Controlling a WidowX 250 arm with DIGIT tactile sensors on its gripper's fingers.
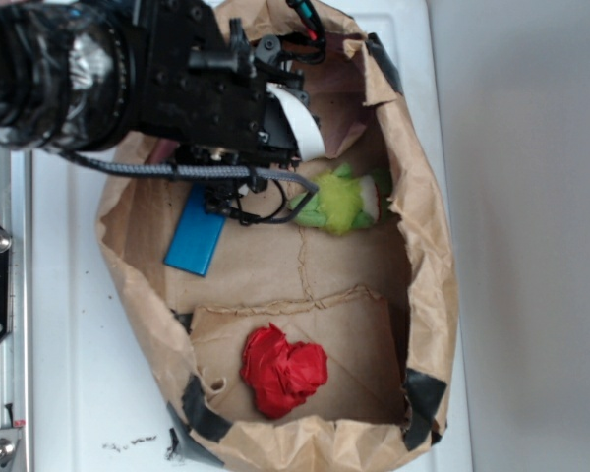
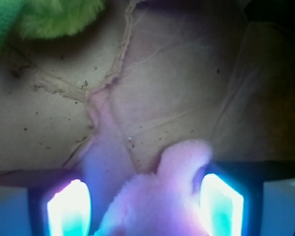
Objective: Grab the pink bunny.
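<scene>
Plush of the pink bunny [image 2: 160,201] sits between your released end effector [image 2: 145,206] fingers [image 2: 69,209]; clench evenly, well below the yellow-green plush toy [image 2: 59,17]

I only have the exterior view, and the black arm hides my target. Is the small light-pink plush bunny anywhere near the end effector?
Observer: Yes. The wrist view shows the small light-pink plush bunny between the open end effector fingers.
Operator: Are the fingers touching it?
Observer: One glowing finger seems to meet the plush; beside the other there is a gap.
Operator: Anything else between them?
Observer: No, only the brown paper bag floor beyond the bunny.
</scene>
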